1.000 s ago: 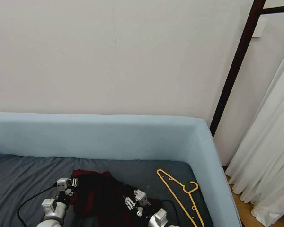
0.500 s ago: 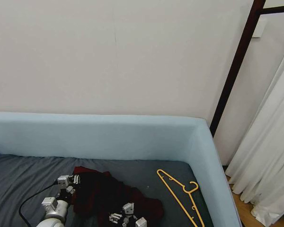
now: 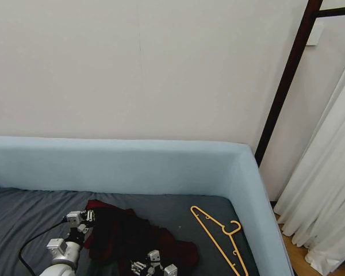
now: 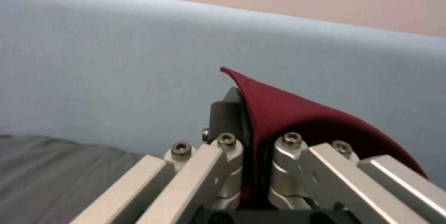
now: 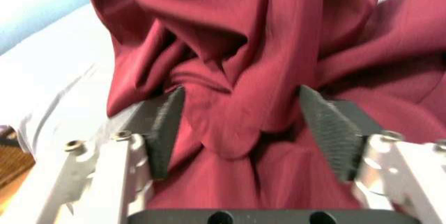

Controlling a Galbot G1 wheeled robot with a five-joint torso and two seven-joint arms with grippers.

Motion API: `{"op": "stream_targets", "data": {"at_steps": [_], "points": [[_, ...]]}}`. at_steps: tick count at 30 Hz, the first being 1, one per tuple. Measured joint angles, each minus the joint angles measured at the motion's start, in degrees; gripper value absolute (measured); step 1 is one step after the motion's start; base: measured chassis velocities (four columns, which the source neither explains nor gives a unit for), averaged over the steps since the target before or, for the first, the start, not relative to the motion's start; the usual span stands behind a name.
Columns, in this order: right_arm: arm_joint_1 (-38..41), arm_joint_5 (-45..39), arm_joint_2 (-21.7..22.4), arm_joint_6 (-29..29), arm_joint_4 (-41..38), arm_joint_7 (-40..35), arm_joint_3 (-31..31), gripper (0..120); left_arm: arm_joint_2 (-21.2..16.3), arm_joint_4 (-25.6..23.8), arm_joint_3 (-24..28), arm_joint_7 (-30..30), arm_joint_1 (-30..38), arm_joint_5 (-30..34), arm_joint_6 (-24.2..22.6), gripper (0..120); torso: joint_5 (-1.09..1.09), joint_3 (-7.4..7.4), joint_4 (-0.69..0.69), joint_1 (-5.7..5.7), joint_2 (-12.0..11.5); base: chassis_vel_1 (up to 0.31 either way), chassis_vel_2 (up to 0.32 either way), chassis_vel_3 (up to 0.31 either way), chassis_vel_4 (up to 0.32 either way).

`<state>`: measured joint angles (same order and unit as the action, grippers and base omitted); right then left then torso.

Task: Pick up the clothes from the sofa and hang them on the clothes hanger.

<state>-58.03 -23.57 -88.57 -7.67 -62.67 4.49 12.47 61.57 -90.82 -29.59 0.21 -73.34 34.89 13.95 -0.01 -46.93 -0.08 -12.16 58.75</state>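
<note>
A dark red garment [image 3: 135,241] lies crumpled on the grey seat of the light blue sofa [image 3: 161,167]. My left gripper [image 3: 83,218] is at the garment's left edge, shut on a fold of the red cloth [image 4: 293,114]. My right gripper [image 3: 146,267] sits low at the garment's near edge, open, with bunched red fabric [image 5: 237,88] between its spread pads [image 5: 327,125]. A yellow hanger [image 3: 218,236] lies flat on the seat to the right of the garment.
The sofa's right arm [image 3: 259,218] rises just beyond the hanger. A dark wooden rack post [image 3: 284,80] stands behind it against the wall, with white curtains [image 3: 328,195] at the far right. A black cable [image 3: 31,250] loops beside my left arm.
My right gripper has dropped from the middle of the garment to its near edge. The left gripper has shifted slightly left, still on the cloth.
</note>
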Motion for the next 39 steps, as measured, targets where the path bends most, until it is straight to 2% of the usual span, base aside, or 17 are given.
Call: {"op": "stream_targets", "data": {"at_steps": [2,4,5,9,10,12,16,18,25,29,30,33,34,39], "points": [[0.01,0.16,-0.07,-0.02,0.19,0.00,-0.01,60,-0.03,-0.04,-0.01,-0.01,-0.01,0.04,0.00,0,0.00,0.00,0.00,0.00,0.00,0.000,0.000,0.000,0.000],[0.08,1.08,-0.61,-0.42,1.40,0.00,-0.14,48,-0.18,-0.27,-0.04,-0.02,-0.05,0.29,0.02,0,0.00,0.00,0.00,0.00,0.00,0.000,0.000,0.000,0.000],[0.08,1.08,-0.61,-0.42,1.40,0.00,-0.14,48,-0.18,-0.27,-0.04,-0.02,-0.05,0.29,0.02,0,0.00,0.00,0.00,0.00,0.00,0.000,0.000,0.000,0.000],[0.04,1.26,-0.71,-1.34,1.56,1.56,-0.24,30,-0.49,-0.25,-0.05,-0.04,0.11,0.60,0.09,0,0.00,0.00,0.00,0.00,0.00,0.000,0.000,0.000,0.000],[0.04,1.26,-0.71,-1.34,1.56,1.56,-0.24,30,-0.49,-0.25,-0.05,-0.04,0.11,0.60,0.09,0,0.00,0.00,0.00,0.00,0.00,0.000,0.000,0.000,0.000],[0.14,2.12,-0.91,-1.84,2.03,1.96,-0.35,19,-0.57,-0.02,0.07,-0.06,0.35,0.83,0.11,0,0.00,0.00,0.00,0.00,0.00,0.000,0.000,0.000,0.000],[0.25,2.63,-1.19,-2.25,2.31,1.70,-0.64,10,-0.67,0.13,0.27,-0.06,0.56,0.94,0.12,0,0.00,0.00,0.00,0.00,0.00,0.000,0.000,0.000,0.000],[0.25,2.29,-0.96,-2.68,1.55,1.95,-0.70,0,-0.84,0.43,0.34,-0.09,0.92,1.25,0.12,0,0.01,0.00,0.00,0.00,0.00,0.000,0.000,0.000,0.000],[-0.45,-0.96,3.24,-3.05,-6.68,3.67,-0.53,0,-1.42,0.20,0.37,-0.14,1.31,2.38,0.42,0,0.02,0.00,0.00,0.00,0.00,0.000,0.000,0.000,0.000],[-0.52,-5.10,13.58,-3.97,-19.39,7.10,-1.14,0,-2.01,-1.82,0.17,-0.09,1.66,4.36,1.62,0,0.02,-0.01,-0.02,0.00,-0.01,0.000,0.000,0.000,0.000],[-0.52,-5.10,13.58,-3.97,-19.39,7.10,-1.14,0,-2.01,-1.82,0.17,-0.09,1.66,4.36,1.62,0,0.02,-0.01,-0.02,0.00,-0.01,0.000,0.000,0.000,0.000],[0.52,-9.50,21.22,-4.23,-29.00,9.29,-2.79,0,-2.72,-3.78,0.14,0.15,2.00,5.88,4.01,0,0.02,-0.01,-0.01,0.00,-0.01,0.000,0.000,0.000,0.000],[0.52,-9.50,21.22,-4.23,-29.00,9.29,-2.79,0,-2.72,-3.78,0.14,0.15,2.00,5.88,4.01,0,0.02,-0.01,-0.01,0.00,-0.01,0.000,0.000,0.000,0.000],[5.24,-18.66,33.48,-2.30,-45.14,10.34,-6.64,0,-6.08,-10.25,0.20,0.47,3.32,7.51,6.20,0,0.03,-0.01,0.01,0.00,-0.01,0.000,0.000,0.000,0.000]]}}
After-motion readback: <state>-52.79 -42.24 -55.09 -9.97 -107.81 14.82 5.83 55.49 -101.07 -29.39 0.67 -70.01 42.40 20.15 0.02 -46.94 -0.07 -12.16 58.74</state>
